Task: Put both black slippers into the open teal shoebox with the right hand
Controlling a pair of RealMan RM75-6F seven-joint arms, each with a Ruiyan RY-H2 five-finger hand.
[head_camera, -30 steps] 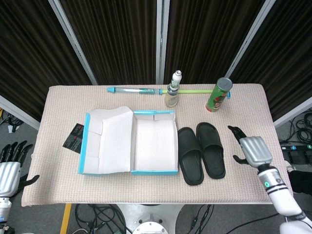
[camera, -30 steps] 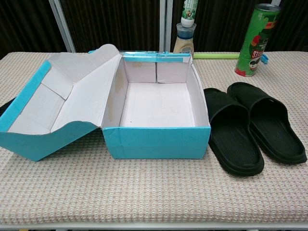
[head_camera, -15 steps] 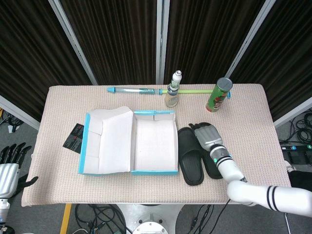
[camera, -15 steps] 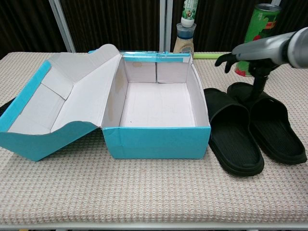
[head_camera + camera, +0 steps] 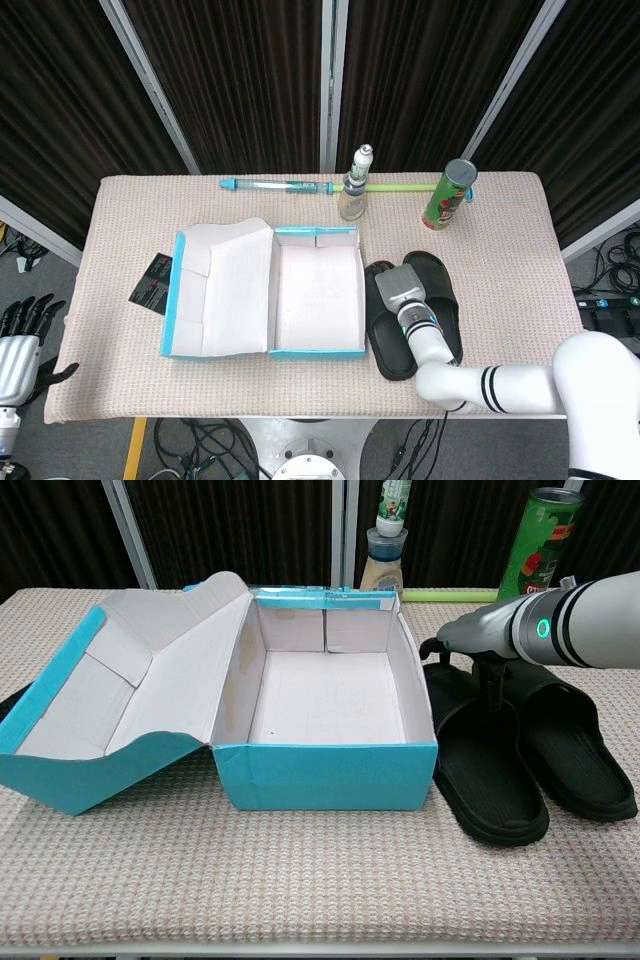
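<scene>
Over slippers (image 5: 395, 320) now: right hand (image 5: 400, 287), perhaps touching.

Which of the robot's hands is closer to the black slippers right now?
Right. The right hand is over the black slippers, fingers reaching down at them; the left hand hangs off the table's far left edge.

right hand (image 5: 399, 287): we see it over the slippers (image 5: 388, 325)
box (image 5: 318, 300): open, just left of it
left hand (image 5: 20, 340): well apart, off the table (image 5: 520, 230)
</scene>
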